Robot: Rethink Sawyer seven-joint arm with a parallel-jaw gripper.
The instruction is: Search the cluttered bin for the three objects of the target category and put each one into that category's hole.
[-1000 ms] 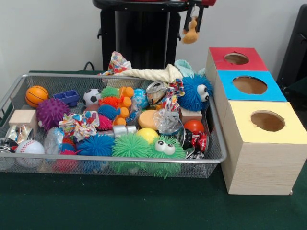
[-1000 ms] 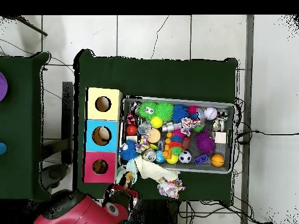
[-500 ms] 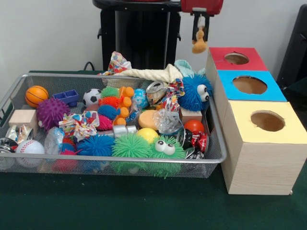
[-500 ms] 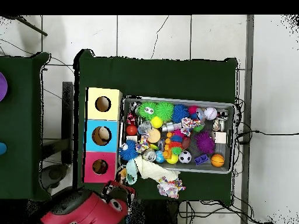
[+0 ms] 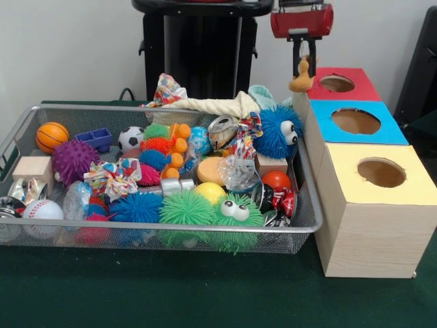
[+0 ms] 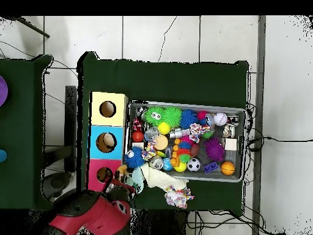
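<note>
No legible text, labels, brand names, numbers or signs in either view. The three boxes (image 5: pixel 369 130) carry plain red, blue and yellow tops with no markings. A crushed can (image 5: pixel 274 199) in the bin (image 5: pixel 171 227) shows red, black and white print, too small to read. The patterned cloth (image 5: pixel 164 89) bears no readable characters.

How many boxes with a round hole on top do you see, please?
3, in a row beside the bin: the red box farthest from the camera, the blue box in the middle, the yellow box nearest.
</note>
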